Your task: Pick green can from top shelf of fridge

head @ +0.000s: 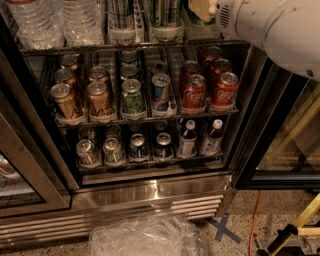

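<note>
The fridge [150,192] stands open in front of me, with a steel base grille. The top shelf [135,46] runs along the upper edge of the view, with white lane trays. Tall slim cans stand on it, cut off by the frame top. One of them shows green [166,12]; a striped one [121,14] stands to its left. My white arm [280,27] reaches in from the upper right. My gripper [202,9] is at the shelf's rightmost lane, just right of the green can. A dark green patch [200,22] shows under it; I cannot tell what it is.
Clear water bottles [55,20] fill the top shelf's left side. The middle rack holds bronze cans [65,100], a mottled dark-green can [132,97], a blue can [161,92] and red cola cans [210,87]. Short cans and small bottles [187,137] stand on the bottom rack. A crumpled plastic sheet [145,237] lies on the floor.
</note>
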`<control>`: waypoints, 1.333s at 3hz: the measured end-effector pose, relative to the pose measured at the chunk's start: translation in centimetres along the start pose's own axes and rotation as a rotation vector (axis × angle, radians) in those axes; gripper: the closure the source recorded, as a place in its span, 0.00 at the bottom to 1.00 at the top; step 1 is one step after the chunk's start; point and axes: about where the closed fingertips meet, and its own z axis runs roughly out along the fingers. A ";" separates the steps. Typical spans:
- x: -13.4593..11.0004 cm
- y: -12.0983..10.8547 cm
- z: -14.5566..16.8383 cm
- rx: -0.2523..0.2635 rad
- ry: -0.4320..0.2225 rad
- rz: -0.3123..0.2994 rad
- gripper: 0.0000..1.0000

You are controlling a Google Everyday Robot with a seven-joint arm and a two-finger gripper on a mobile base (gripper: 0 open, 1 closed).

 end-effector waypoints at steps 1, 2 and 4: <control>-0.4 0.0 -0.4 0.002 -0.008 -0.012 1.00; -1.1 1.1 -0.9 -0.014 -0.009 -0.043 1.00; -2.9 4.5 -2.9 -0.086 0.007 -0.130 1.00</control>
